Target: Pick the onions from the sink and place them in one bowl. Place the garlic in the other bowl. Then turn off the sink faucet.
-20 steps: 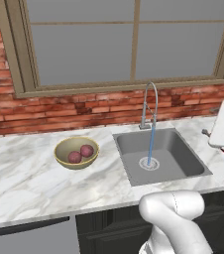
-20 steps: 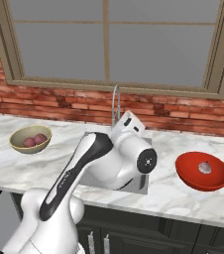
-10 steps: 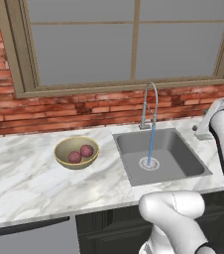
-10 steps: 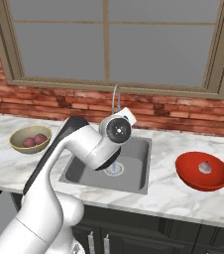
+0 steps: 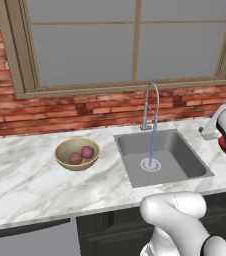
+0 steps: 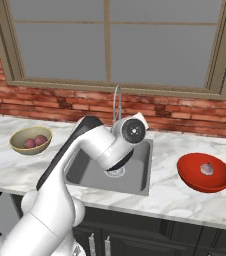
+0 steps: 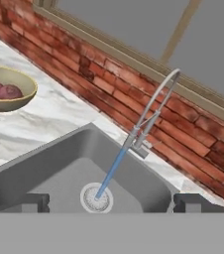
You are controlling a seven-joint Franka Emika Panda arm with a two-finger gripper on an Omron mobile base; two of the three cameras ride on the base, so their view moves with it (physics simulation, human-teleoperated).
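Seen at far left on the veined white marble counter [image 5: 30,185]: a round, deep yellowish-tan bowl [image 5: 77,153] with a dull olive-gold inside, holding both smooth reddish-purple onions [image 5: 81,155] side by side and touching. Backed along the wall by rough red brick [image 5: 75,112] under a tan-framed window [image 5: 130,40] with flat grey panes. Set into the counter at centre, well apart from the tan bowl: a rectangular grey metal sink [image 5: 163,156] with a round pale drain [image 5: 150,164]. Risen from its back rim: a tall, slim silver faucet [image 5: 150,105], arched high at the spout, with a thin blue stream of water [image 5: 152,145] falling straight to the drain. Hung above the basin in the hand view: the pincer [image 7: 109,202], its two small dark fingertips [image 7: 32,202] spread wide apart, clamped on nothing and touching nothing, drain and stream framed between them. Placed at far right on the marble, near the sink's right side: a bright red shallow round bowl [image 6: 204,172], with the small pale whitish-pink garlic [image 6: 206,169] resting inside, right of centre.
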